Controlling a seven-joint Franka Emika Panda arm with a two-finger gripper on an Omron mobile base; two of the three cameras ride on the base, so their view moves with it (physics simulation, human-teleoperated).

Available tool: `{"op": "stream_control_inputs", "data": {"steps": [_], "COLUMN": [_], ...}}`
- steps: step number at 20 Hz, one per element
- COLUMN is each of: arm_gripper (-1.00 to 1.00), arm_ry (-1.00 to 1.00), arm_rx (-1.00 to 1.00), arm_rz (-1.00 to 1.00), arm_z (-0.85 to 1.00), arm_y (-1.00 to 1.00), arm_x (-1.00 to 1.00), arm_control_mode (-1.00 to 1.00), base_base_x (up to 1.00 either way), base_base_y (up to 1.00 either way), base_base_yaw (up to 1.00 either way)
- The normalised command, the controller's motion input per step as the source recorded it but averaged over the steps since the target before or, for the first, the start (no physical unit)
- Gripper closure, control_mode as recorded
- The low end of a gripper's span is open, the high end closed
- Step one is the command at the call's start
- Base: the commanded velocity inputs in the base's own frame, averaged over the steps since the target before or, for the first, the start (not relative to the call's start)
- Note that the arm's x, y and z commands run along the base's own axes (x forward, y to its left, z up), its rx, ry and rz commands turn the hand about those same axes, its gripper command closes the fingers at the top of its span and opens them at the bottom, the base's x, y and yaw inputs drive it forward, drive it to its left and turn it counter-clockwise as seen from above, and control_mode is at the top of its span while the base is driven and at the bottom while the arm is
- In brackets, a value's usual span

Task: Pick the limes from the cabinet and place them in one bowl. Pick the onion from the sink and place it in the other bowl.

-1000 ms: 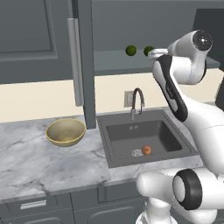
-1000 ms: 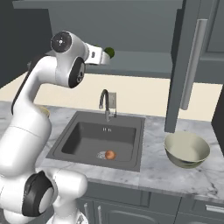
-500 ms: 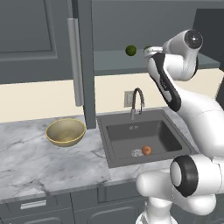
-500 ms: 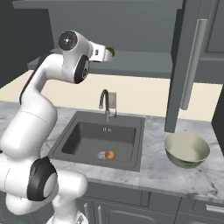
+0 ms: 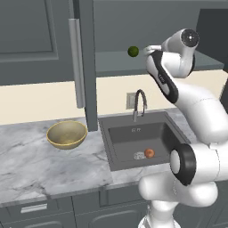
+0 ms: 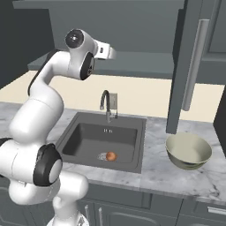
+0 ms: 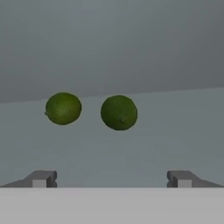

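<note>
Two bumpy dark green limes (image 7: 91,110) sit side by side on the grey cabinet shelf (image 7: 175,127), just ahead of the two-finger gripper (image 7: 111,178), jaws spread wide and empty, seemingly level with the shelf.

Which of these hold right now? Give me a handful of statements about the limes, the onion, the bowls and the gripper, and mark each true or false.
1. Both limes sit on the cabinet shelf. True.
2. The gripper is shut on a lime. False: its fingertips stand wide apart and short of both limes, holding nothing.
3. The onion lies in the sink near the drain. True.
4. The golden-tan bowl holds the onion. False: that bowl is empty.
5. The pale bowl stands on the counter beside the sink. True.
</note>
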Motion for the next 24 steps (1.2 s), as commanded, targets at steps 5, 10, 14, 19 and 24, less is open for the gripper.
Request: {"op": "stream_control_inputs", "data": {"steps": [5, 10, 14, 19, 24], "arm_gripper": [-1.0, -1.0, -1.0, -1.0, -1.0], "arm_ry": [0.0, 0.0, 0.01, 0.02, 0.01], "arm_rx": [0.0, 0.0, 0.0, 0.0, 0.0], "arm_rz": [0.0, 0.0, 0.0, 0.0, 0.02], "arm_z": [0.0, -0.01, -0.02, -0.04, -0.05], "arm_y": [-0.08, -0.09, -0.09, -0.05, -0.01], "arm_x": [0.31, 0.27, 0.27, 0.26, 0.26], "arm_control_mode": [-1.0, -1.0, -1.0, -1.0, -1.0], "base_base_x": [0.0, 0.0, 0.0, 0.0, 0.0], "base_base_y": [0.0, 0.0, 0.0, 0.0, 0.0], "base_base_yaw": [0.0, 0.0, 0.0, 0.0, 0.0]}}
